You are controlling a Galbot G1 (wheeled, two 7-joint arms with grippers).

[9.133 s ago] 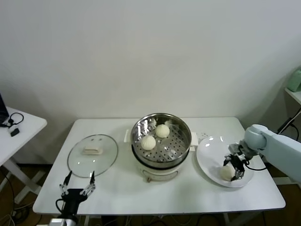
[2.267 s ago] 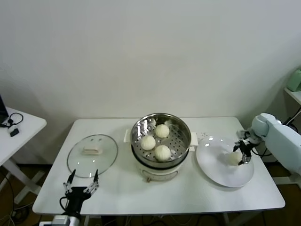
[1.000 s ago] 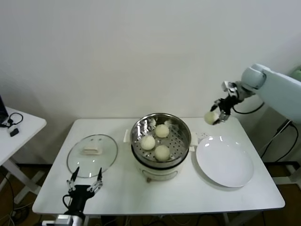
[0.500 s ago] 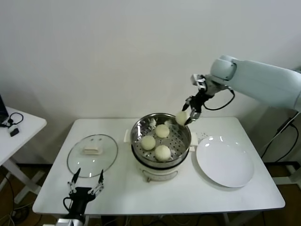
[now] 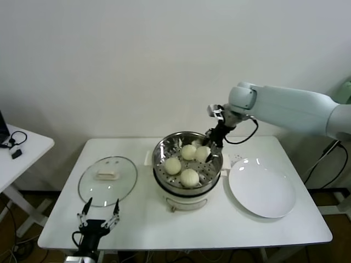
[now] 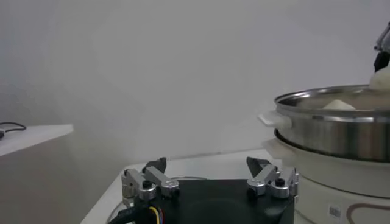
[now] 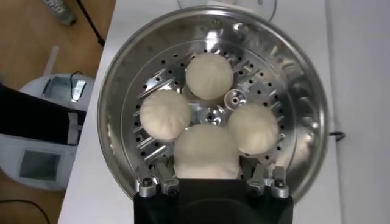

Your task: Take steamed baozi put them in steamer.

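Over the steamer, the right hand grips a baozi beside three others; the left hand waits with fingers apart.

The right gripper holds a steamed baozi between its fingers, over the steamer, whose perforated floor carries three more baozi at 12, 9 and 6 o'clock around the centre.

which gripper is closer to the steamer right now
Right. The right gripper is over the steamer, holding a baozi inside it; the left gripper waits at the table's front edge by the glass lid.
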